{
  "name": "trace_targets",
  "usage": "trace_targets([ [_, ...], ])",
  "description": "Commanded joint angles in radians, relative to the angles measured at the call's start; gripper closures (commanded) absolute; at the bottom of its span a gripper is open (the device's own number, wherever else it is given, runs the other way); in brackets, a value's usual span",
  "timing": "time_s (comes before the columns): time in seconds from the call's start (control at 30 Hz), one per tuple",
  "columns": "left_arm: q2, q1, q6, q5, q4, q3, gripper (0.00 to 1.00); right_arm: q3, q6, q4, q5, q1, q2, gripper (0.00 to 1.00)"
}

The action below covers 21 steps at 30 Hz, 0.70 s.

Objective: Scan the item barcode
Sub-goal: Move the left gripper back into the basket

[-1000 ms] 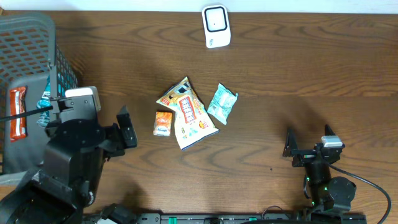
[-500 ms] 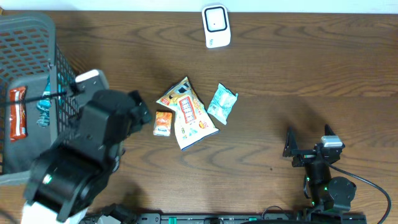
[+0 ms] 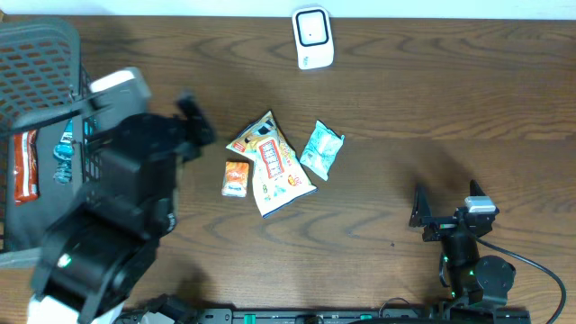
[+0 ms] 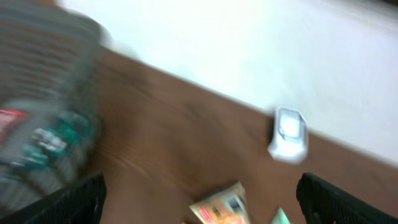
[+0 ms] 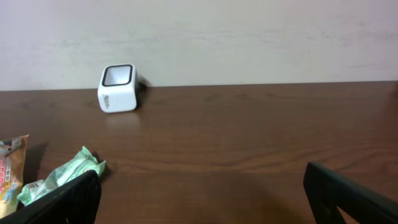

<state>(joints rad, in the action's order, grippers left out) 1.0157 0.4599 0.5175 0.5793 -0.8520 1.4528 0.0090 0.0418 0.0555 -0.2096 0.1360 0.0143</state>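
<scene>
Resting on the table (image 3: 450, 108): three loose snack packets (image 3: 274, 166), one scanner (image 3: 313, 38), one basket (image 3: 36, 54).

A dark brown, wood-grained surface (image 3: 468, 99) fills the overhead view. Its far edge, at 12 o'clock, meets a plain off-white wall (image 5: 249, 37) — evenly lit, soft shadows on the wood.

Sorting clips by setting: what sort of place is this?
Probably a mock shop checkout: a white box-shaped barcode scanner, a grey plastic basket and a yellow snack bag on a brown wooden table.
</scene>
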Motion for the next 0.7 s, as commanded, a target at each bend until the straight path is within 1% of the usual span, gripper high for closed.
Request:
trace_targets([
  [0.0,-0.038,-0.074,-0.017,0.238,-0.011,0.029,0.02,-0.003,0.010,0.001,0.001,-0.005,-0.008,0.01],
  [0.1,-0.041,-0.206,0.060,0.259,-0.061,0.029,0.02,-0.003,0.010,0.001,0.001,-0.005,-0.008,0.01],
  [0.2,-0.037,-0.365,0.222,0.235,-0.128,0.029,0.02,-0.003,0.010,0.001,0.001,-0.005,-0.008,0.01],
  [0.27,-0.036,-0.478,0.307,0.160,-0.150,0.029,0.02,-0.003,0.010,0.001,0.001,-0.005,-0.008,0.01],
  [0.43,-0.016,-0.788,0.467,-0.127,-0.149,0.029,0.02,-0.003,0.010,0.001,0.001,-0.005,-0.008,0.01],
  [0.57,0.053,-1.006,0.517,-0.364,-0.130,0.029,0.02,-0.003,0.010,0.001,0.001,-0.005,-0.008,0.01],
  [0.67,0.139,-1.130,0.574,-0.506,-0.131,0.029,0.02,-0.003,0.010,0.001,0.001,-0.005,-0.008,0.01],
])
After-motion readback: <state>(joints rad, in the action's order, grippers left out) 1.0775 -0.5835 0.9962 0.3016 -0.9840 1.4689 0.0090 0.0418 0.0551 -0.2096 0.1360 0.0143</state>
